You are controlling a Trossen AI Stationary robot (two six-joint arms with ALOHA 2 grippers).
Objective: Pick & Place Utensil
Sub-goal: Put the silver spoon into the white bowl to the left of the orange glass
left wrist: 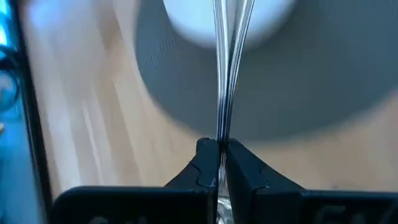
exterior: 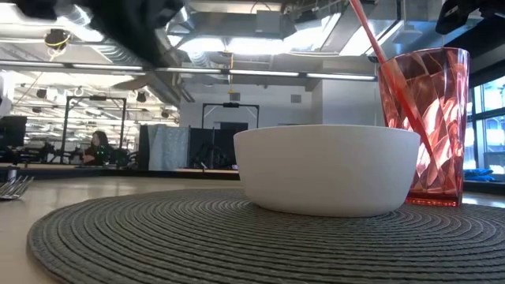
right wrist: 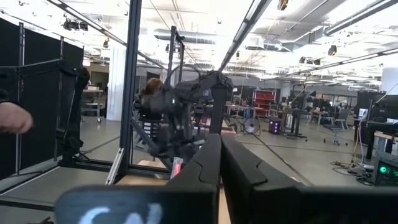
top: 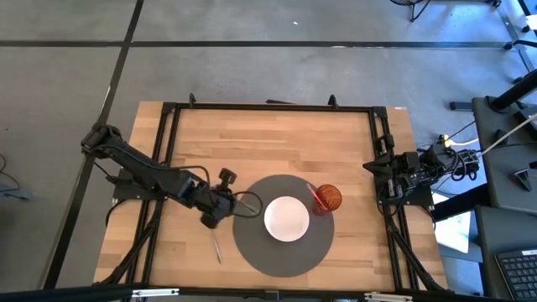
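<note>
My left gripper (top: 225,204) (left wrist: 222,149) hovers over the left edge of the round grey placemat (top: 252,252) and is shut on a thin shiny utensil (left wrist: 227,74) that points toward the white bowl (top: 287,218). The bowl rests on the middle of the mat. A red tumbler (top: 328,198) holding a red straw stands on the mat's right side. A fork (top: 216,247) lies flat on the wood left of the mat; its tines (exterior: 14,187) show in the low view. My right gripper (top: 371,166) (right wrist: 221,149) waits shut at the table's right edge. My left gripper pinches the utensil's handle (left wrist: 222,134) between its two fingers, near the utensil's head. The fingers lie along the utensil, which sticks straight out ahead of them toward the bowl. The utensil is lifted clear, above the mat's left edge.
A black frame (top: 268,107) rims the wooden table top. Bare wood (top: 268,143) lies beyond the mat toward the far edge. The tumbler stands close to the bowl's right side. People and equipment show in the room beyond the table.
</note>
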